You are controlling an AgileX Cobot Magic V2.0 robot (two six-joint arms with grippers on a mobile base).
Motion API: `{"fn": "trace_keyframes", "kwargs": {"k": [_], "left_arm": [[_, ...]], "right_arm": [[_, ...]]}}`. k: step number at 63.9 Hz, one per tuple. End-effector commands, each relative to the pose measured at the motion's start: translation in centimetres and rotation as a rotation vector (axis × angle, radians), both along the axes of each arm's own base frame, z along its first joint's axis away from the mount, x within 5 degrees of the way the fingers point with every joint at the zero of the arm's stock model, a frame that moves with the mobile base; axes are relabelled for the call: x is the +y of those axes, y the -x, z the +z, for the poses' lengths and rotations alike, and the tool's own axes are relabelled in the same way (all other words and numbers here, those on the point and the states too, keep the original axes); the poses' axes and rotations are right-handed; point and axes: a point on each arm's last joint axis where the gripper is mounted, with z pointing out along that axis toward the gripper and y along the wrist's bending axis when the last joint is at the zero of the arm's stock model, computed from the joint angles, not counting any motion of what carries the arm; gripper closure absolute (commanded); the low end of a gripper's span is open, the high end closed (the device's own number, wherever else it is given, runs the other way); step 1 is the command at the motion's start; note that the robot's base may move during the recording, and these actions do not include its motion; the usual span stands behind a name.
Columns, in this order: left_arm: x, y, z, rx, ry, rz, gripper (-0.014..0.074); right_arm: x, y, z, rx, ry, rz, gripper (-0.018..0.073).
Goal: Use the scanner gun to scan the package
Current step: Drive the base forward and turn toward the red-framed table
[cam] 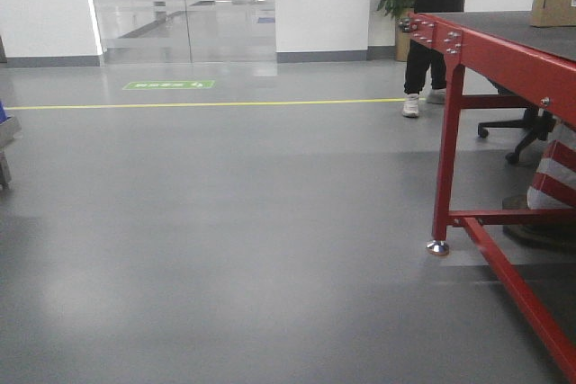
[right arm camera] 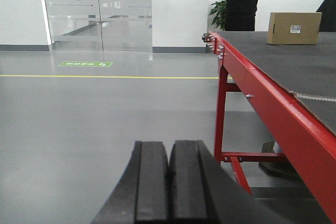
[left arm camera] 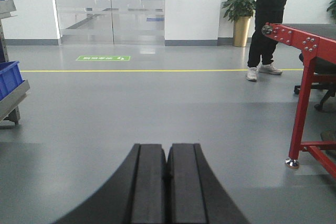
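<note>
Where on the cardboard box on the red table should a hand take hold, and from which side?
Probably the package from above, pinching its labelled front face against the back: it rests flat on the red table, wider than tall, so its ends look too far apart. Its depth is not visible. The right hand is shut and far from it.

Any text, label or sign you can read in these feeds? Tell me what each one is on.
Nothing is clear enough to quote.
The green floor sign: white lettering, too blurred to read.
The white label on the package: too small to read.
</note>
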Motion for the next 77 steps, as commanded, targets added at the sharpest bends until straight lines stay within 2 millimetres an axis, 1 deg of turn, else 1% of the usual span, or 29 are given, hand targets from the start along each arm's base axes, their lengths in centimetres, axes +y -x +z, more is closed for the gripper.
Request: {"fn": "trace_keyframes", "kwargs": {"k": [1,77], "left_arm": [[0.00,0.05,0.27,-0.021,0.006,0.001,0.0708],[0.00,0.05,0.27,-0.021,0.006,0.001,0.0708]], "right_arm": [[-0.01,0.04,0.21,-0.023,0.005,-0.001,0.0720],[-0.01,0.04,0.21,-0.023,0.005,-0.001,0.0720]]}}
